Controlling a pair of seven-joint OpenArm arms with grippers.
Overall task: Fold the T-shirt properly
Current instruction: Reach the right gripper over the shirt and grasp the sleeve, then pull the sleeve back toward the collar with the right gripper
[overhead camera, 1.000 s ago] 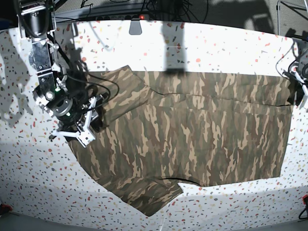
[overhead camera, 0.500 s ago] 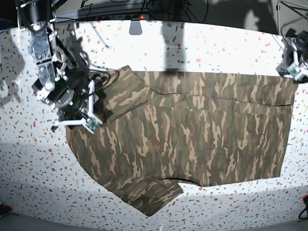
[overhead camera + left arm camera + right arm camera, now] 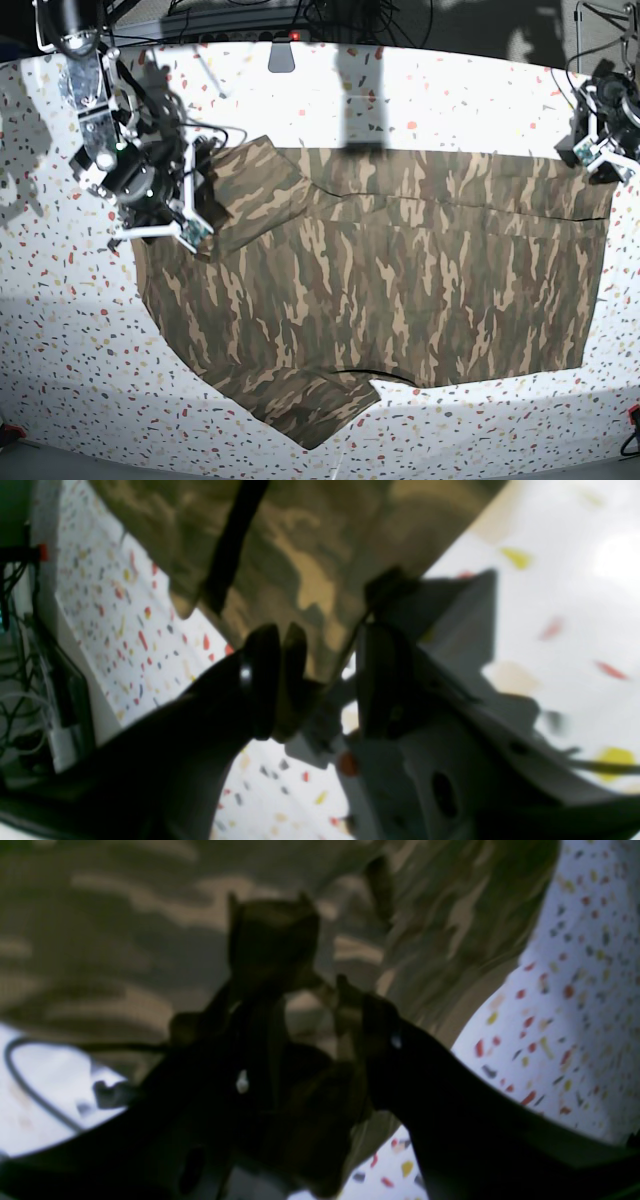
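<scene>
T-shirt (image 3: pixel 400 270) flat on table (image 3: pixel 60 330) | margins bare | pincers at opposite edges

right pincer (image 3: pixel 160 232): has climbed from lower down the T-shirt (image 3: pixel 400 280) edge toward the back of the tabletop (image 3: pixel 480 90), now beside the upper sleeve | left pincer (image 3: pixel 598 158): was at the frame's far edge, has moved inward and up, now at the shirt's top corner
</scene>
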